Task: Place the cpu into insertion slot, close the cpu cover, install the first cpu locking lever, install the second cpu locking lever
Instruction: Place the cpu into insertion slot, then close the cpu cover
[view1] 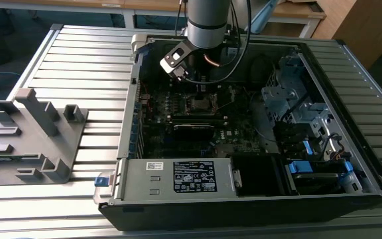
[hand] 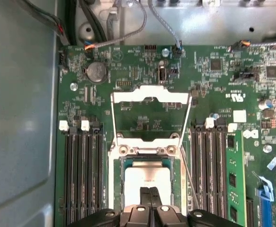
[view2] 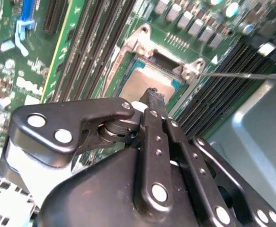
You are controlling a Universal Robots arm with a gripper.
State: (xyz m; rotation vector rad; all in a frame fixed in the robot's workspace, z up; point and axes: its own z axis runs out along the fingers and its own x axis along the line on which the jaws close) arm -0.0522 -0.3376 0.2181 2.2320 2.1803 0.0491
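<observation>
Noted black gripper (hand: 150,194) pinched closed, empty, just over dull grey square cpu (hand: 138,182) in socket. Found shiny silver frame cpu cover (hand: 149,96) flipped open.

In the exterior view we look from above and from far onto the whole open computer case (view1: 244,211), with the claw (view1: 200,85) deep inside it. Both wrist views sit close behind the claw and look along it onto the board (hand: 213,94); they share the cpu (hand: 145,177) just ahead of it.
</observation>
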